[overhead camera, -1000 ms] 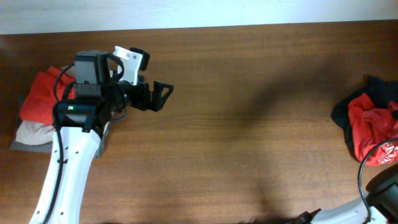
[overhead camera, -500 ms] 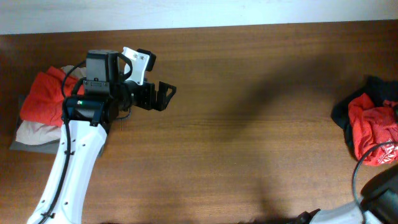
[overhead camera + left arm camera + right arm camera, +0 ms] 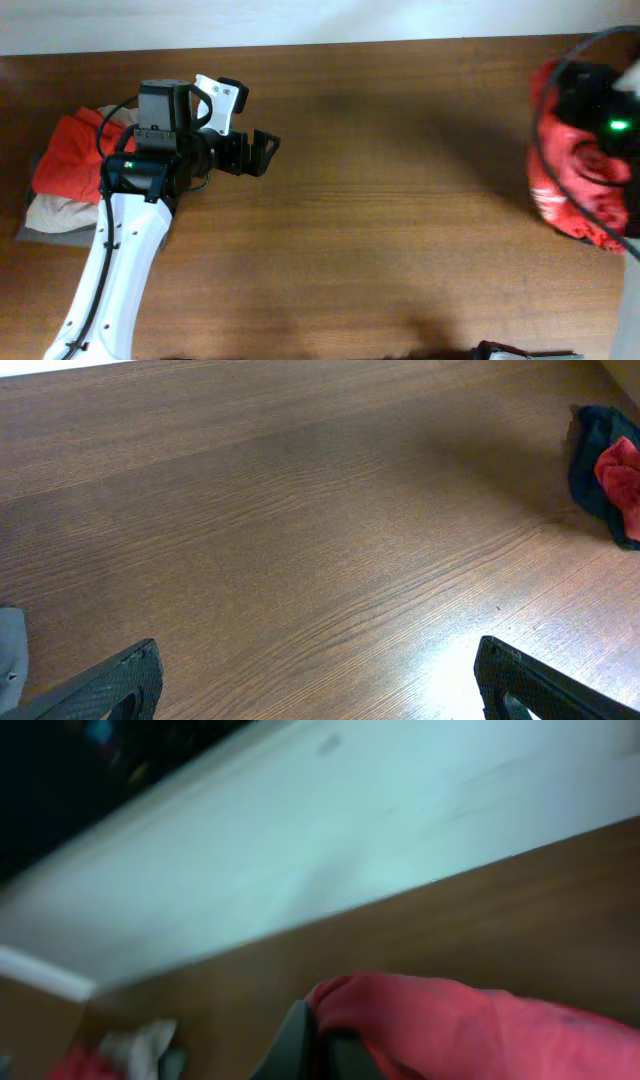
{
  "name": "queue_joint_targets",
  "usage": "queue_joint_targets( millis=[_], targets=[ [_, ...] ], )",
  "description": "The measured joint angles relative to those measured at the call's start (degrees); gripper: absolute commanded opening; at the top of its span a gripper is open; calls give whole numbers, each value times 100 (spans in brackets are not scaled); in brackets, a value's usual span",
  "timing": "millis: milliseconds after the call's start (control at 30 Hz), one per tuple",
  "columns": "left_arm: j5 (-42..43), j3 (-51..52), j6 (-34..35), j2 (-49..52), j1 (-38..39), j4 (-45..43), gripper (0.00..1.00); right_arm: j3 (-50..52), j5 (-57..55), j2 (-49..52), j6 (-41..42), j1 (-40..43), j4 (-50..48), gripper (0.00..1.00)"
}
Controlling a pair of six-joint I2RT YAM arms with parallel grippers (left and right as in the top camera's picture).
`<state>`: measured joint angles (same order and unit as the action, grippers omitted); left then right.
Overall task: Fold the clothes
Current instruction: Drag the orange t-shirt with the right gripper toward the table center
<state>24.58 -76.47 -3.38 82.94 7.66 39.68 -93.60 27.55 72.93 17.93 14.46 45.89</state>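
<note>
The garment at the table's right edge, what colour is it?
The garment is orange-red, clearest in the overhead view.

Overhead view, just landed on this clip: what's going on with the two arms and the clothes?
The right gripper is shut on a bunched red garment at the right end of the table; the garment is not yet spread out. The left gripper hangs open and empty over bare wood, next to a pile of clothes at the left end.
</note>
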Motion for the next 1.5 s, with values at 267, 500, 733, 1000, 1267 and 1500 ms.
queue_joint_targets(
  millis=[267,500,733,1000,1267,1500],
  targets=[
    [-2,0,0,2,0,-2,99,50,-957,581,-201,-1707,42,4],
    [-2,0,0,2,0,-2,99,50,-1080,896,-140,-2544,-284,4],
    [-92,0,-2,0,0,7,99,55,-1080,1517,-20,-3370,-1029,4],
    [-385,0,-2,0,0,15,99,55,-999,2020,-26,-4079,-1305,4],
    [-538,0,-2,0,0,15,99,55,-2037,2068,-223,-4074,-1281,92],
    [-566,0,-2,0,0,17,99,55,-2702,2068,-354,-3305,92,92]
  ],
)
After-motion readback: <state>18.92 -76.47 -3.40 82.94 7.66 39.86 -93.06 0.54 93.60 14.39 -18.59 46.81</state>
